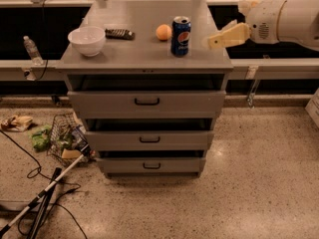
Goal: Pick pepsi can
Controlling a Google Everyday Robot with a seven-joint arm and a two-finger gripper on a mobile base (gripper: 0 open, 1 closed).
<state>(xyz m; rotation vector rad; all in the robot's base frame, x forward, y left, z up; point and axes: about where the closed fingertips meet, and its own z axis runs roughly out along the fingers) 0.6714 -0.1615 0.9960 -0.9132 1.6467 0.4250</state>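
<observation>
Blue pepsi can (180, 36), where is it?
> Upright on the grey cabinet top (144, 56), toward the right edge, close to the front. Silver lid up, round logo facing the camera.

Neighbours?
> Orange (163, 32) just beside it on the left, a bit further back. Can't tell if they touch. Black remote (119, 33) lies flat further left. White bowl (86, 40) sits upright near the front left corner.

Gripper?
> Gripper (214, 39) is by the right edge of the top, right of the can at about can height, pointing left toward it. Visible gap between its tip and the can, no contact. Nothing in its hold. How far open: can't tell from this angle.

Arm?
> White arm (294, 16) comes in from the right side, roughly level.

Cabinet?
> Three drawers with dark handles. Top drawer (147, 103), middle drawer (149, 139) and bottom drawer (151, 165) each stand out a little, dark gap above each front.

Surroundings?
> Speckled floor (259, 183). Wire basket (62, 138) with green stuff inside, just beside the cabinet's lower left corner. Pole (45, 193) lies slanted in front of it among cables (30, 168). Clear water bottle (31, 49) stands on the ledge (15, 64) left of the cabinet.
</observation>
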